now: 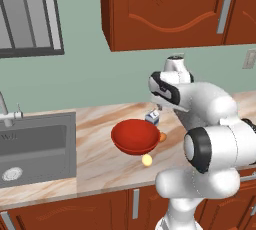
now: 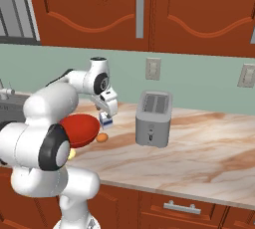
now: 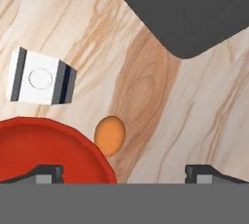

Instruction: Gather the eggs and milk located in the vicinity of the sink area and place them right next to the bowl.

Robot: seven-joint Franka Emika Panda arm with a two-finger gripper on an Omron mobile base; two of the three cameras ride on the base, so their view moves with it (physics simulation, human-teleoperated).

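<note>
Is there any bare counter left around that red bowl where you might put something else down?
Yes. Bare counter runs between the bowl and the sink, and a wide stretch lies past the toaster. It is crowded on the bowl's toaster side: the milk and the orange-brown egg cluster by its rim, below the gripper; the pale yellow egg is at the bowl's front.
</note>
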